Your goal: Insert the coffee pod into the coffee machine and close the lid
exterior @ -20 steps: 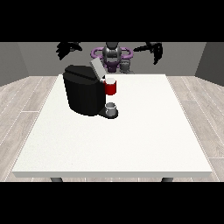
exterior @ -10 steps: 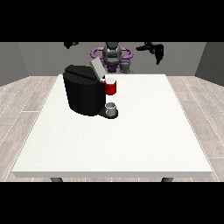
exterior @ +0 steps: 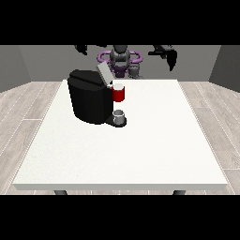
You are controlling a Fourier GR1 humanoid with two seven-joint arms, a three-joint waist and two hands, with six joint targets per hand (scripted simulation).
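Note:
The black coffee machine [exterior: 89, 98] stands on the table's left half. Its grey lid [exterior: 103, 73] is tilted up and open, with a red pod holder [exterior: 118, 93] below it at the machine's front. A small grey cup [exterior: 119, 116] sits on the machine's base. A small grey cylinder, part of the robot's body [exterior: 134, 70], shows beyond the table's far edge. The hand at the view's right [exterior: 168, 55] hangs high above the far right corner with relaxed fingers pointing down, holding nothing. The hand at the view's left [exterior: 82, 48] is raised above the machine, partly cut off at the top.
The white table [exterior: 154, 140] stretches wide towards the camera. The robot's torso [exterior: 120, 58] stands behind the far edge. Both hands are well above the table and apart from every object.
The hand at the view's left has risen slightly towards the picture's top. The hand at the view's right has shifted a little outwards, its fingers now pointing down. Machine, cup and pod have not moved.

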